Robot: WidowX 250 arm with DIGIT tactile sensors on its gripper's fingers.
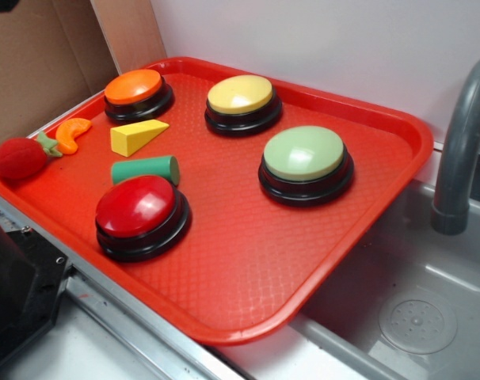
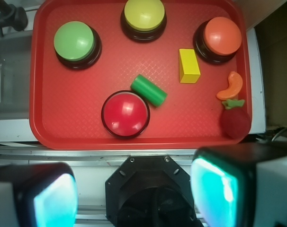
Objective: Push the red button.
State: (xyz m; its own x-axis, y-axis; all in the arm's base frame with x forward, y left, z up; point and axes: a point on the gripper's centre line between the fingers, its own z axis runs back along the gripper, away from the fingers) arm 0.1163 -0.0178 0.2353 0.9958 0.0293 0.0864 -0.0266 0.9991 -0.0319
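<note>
Red button [image 2: 125,114] untouched | jaws [image 2: 134,191] wide apart, empty | above tray [image 2: 82,135] edge

Both gripper fingers [image 2: 49,198] are super blurry and chopped off by the bottom edge in the wrist view, so only their top ends are visible. In the exterior shot the faucet [image 1: 464,142] runs off the right side, and the sink [image 1: 430,317] gets cut off too.

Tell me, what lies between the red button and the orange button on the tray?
The green cylinder and yellow wedge lie between the red button and the orange button; both views show it.
</note>
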